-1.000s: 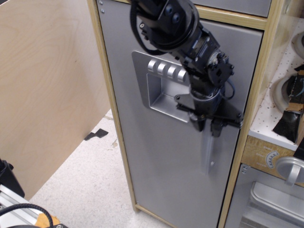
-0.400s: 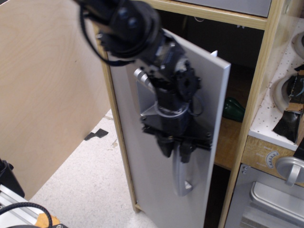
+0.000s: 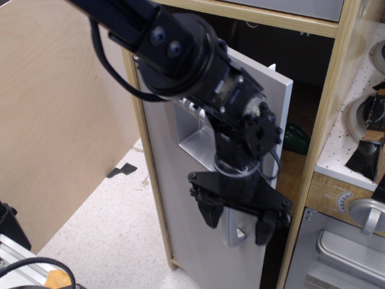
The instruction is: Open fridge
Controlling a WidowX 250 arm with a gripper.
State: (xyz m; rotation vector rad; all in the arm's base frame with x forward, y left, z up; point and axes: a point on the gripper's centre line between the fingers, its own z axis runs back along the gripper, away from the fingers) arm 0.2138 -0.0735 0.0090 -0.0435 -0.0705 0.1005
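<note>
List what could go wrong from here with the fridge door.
1. The gripper looks spread wide on either side of the handle, apparently not clamping it, so the fridge door is free and might swing back.
2. The door is only partly open; pulling away now could leave the task half done.
3. The arm's wrist sits close against the door face and dispenser panel, so a careless retreat could bump the door.

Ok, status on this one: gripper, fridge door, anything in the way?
Gripper open, fingers either side of the handle, not clamped. Fridge door swung ajar, interior showing. Nothing blocking the door.
</note>
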